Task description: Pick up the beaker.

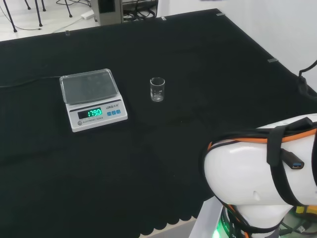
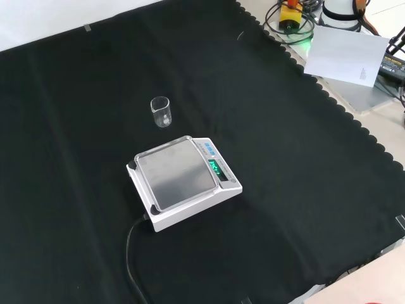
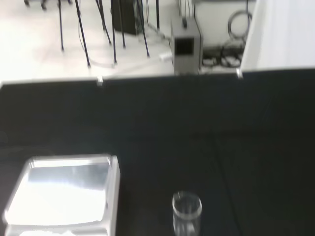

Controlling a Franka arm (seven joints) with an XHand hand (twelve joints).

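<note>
**Beaker alone on the black surface, beside the scale**

Beaker of clear glass stands upright on the black cloth of the surface. It looks empty, and nothing touches it. In the head view it is to the right of a white digital scale, near it but clearly apart, with a strip of bare cloth between them. In the front view the beaker stands farther off than the scale, a little to the left of its back edge. The scale has a grey metal weighing plate, which carries nothing, and a lit green display at its front. A black cable leaves the scale and runs over the cloth.

In the wrist view the beaker is seen next to the scale, with open black cloth behind both.

In the head view the white links of the arm stand at the lower right, well apart from the beaker. The state of the hand I cannot tell from these views.
</note>
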